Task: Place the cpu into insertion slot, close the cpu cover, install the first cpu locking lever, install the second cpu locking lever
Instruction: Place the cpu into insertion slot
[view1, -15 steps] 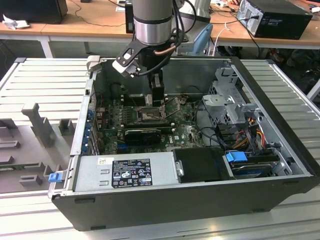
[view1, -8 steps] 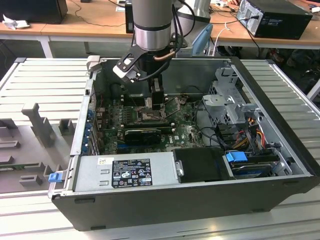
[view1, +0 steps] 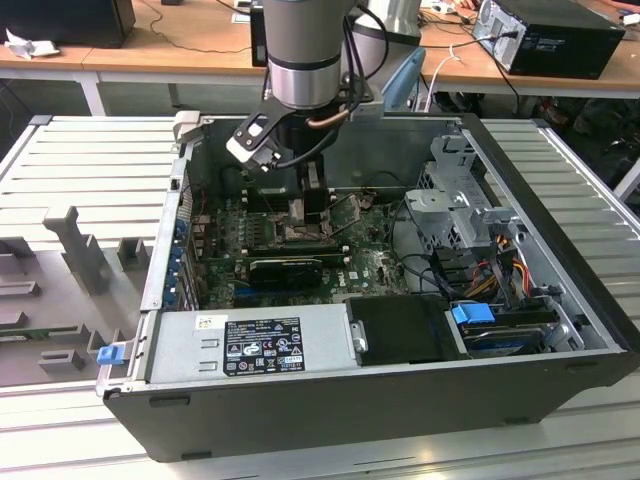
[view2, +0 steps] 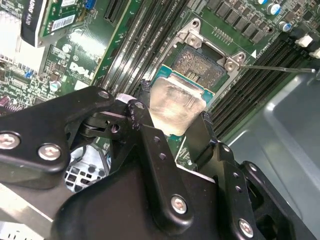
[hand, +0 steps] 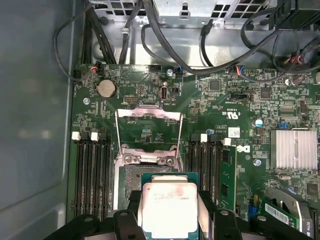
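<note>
My gripper (view2: 175, 114) is shut on the cpu (view2: 176, 102), a flat square chip with a dull silver face and a green rim, held by two opposite edges. In the first wrist view the cpu (hand: 169, 210) hangs over the near part of the insertion slot (hand: 131, 181), partly covering it. The slot's brownish centre (view2: 200, 62) still shows beyond the chip. The cpu cover (hand: 148, 131), a thin silvery frame, is swung open away from the slot. A thin metal locking lever (view2: 275, 67) sticks out sideways, unlatched. In the exterior view the gripper (view1: 300, 205) is low inside the computer case, over the green board.
Black memory slots (hand: 92, 172) run along both sides of the socket. A long black card (view1: 285, 268) lies across the board just in front. Cables (hand: 165, 45) and a drive cage (view1: 455, 215) lie beyond, a power supply (view1: 250, 345) is at the case front, and the case wall (hand: 35, 110) is close by.
</note>
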